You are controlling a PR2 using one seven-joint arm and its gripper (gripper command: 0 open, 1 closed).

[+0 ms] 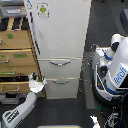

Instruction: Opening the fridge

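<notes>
The fridge (62,30) is tall and white and stands in the middle of the exterior view. Its large upper door carries a green-and-white sticker (43,9) and a vertical handle (32,25) along its left edge. Below are two drawers with curved silver handles (60,63). The upper door looks shut. My arm (20,110) reaches up from the lower left. My gripper (37,83) is white and sits at the fridge's lower left corner, next to the bottom drawer. Its jaws are too blurred to read.
A tan wooden drawer cabinet (17,55) stands directly left of the fridge, close behind my gripper. A white-and-blue robot body (115,65) with cables stands at the exterior view's right. Dark floor (55,112) lies in front of the fridge.
</notes>
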